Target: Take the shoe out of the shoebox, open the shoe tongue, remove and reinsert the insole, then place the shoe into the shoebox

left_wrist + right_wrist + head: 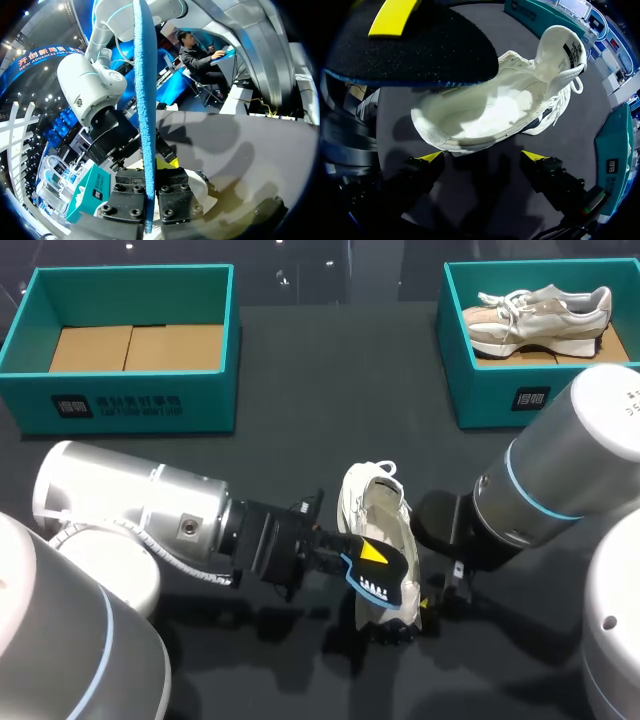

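Insole [383,562], black top and blue underside, clamped between left gripper [150,192] fingers, held above heel end of shoe [368,505]. Shoe white, on table [300,390] at middle, tongue [562,47] raised. Right gripper [484,159] by heel, fingers apart, shoe just ahead of tips. Left box [130,390] and right box [500,390] at far side; second shoe [540,312] in right box.

Insole [383,565] is showing matt black grainy cloth on top, fuzzy blue underneath. Shoe [372,502] is reading as white woven cloth with a soft pale lining. Table [300,420] is looking matt, dark, smooth. Left shoebox [130,390] and right shoebox [490,390] are showing teal card, brown cardboard floors. Left arm [140,505] and right arm [560,480] shells are gleaming satin silver.
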Motion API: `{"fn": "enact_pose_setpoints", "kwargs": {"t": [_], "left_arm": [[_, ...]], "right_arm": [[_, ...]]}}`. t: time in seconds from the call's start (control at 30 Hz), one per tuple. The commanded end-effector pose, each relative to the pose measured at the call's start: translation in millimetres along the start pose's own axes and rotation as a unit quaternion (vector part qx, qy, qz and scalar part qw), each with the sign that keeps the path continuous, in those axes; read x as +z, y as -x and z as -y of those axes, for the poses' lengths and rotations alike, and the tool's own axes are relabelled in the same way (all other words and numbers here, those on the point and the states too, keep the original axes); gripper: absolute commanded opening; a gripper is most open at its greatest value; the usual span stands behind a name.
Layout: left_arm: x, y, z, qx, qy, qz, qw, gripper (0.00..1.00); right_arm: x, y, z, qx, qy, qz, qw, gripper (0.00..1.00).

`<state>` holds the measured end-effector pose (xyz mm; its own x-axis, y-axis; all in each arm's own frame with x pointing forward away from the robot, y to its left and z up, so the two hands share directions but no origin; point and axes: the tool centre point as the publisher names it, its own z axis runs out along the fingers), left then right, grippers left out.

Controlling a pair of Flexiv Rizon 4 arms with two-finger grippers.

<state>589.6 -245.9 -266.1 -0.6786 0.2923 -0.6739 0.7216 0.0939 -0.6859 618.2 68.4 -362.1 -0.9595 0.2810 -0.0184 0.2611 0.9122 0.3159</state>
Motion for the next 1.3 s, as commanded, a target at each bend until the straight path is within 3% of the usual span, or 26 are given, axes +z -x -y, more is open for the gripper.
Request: {"fn": "enact_pose_setpoints", "kwargs": {"t": [0.03, 0.6, 0.77, 1.0, 1.3], "left_arm": [[6, 1.6, -7, -0.002, -0.007, -0.002, 1.0, 0.0], [11, 1.4, -7, -0.011, -0.02, -0.009, 1.0, 0.0], [19, 2.1, -8, -0.014, -0.041, -0.001, 0.999, 0.0], [27, 5.1, 3, -0.015, -0.06, 0.012, 0.998, 0.0], [21, 5.5, 20, 0.002, -0.054, 0.004, 0.999, 0.0]], "right_arm": [[1, -1.3, 9.2, -0.004, 0.02, -0.005, 1.0, 1.0], [-2, -0.5, 10.5, -0.005, 0.014, -0.003, 1.0, 1.0], [-2, -0.5, 10.5, -0.005, 0.014, -0.003, 1.0, 1.0], [-2, -0.5, 10.5, -0.005, 0.014, -0.003, 1.0, 1.0], [-2, -0.5, 10.5, -0.005, 0.014, -0.003, 1.0, 1.0]]}}
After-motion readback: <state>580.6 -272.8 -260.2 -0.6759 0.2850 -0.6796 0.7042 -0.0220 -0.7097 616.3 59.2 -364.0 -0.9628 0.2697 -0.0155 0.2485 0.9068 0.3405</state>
